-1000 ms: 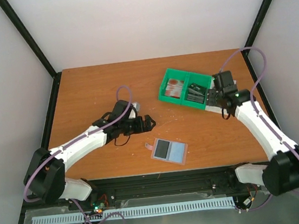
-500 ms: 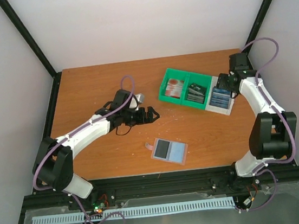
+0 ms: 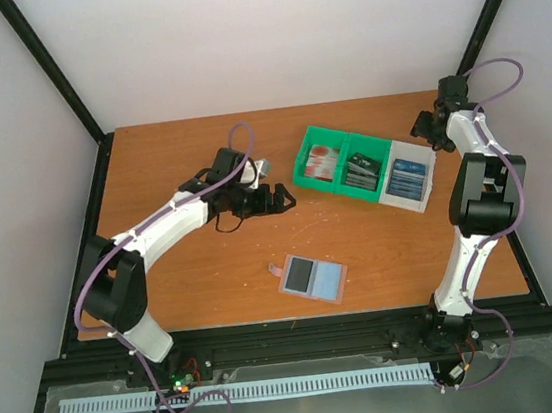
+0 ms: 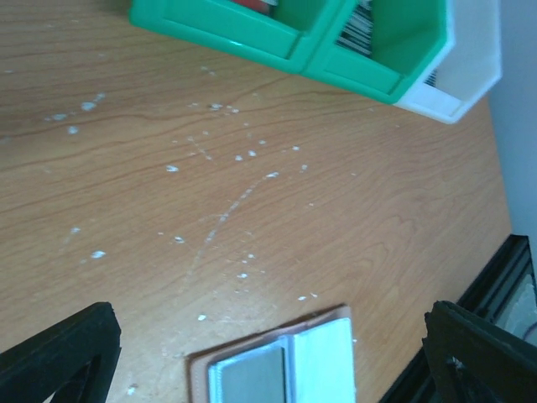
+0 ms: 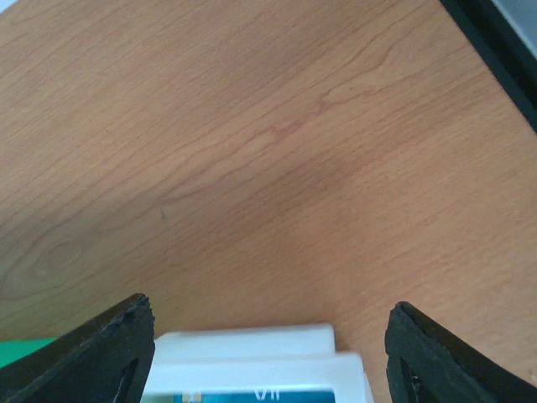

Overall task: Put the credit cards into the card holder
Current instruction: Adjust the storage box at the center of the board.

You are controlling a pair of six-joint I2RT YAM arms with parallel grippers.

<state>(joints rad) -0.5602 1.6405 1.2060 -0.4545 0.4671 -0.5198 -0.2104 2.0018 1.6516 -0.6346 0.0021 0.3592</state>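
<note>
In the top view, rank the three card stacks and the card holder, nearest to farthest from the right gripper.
From the right gripper:
1. Blue cards, right end of the tray.
2. Dark cards, tray's middle.
3. Red-and-white cards, tray's left end.
4. Card holder, near the front edge.

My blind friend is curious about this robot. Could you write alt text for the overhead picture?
Two white robot arms reach over a wooden table, left gripper and right gripper both open and empty. An open card holder lies near the front edge; a tray of cards sits back right.
</note>
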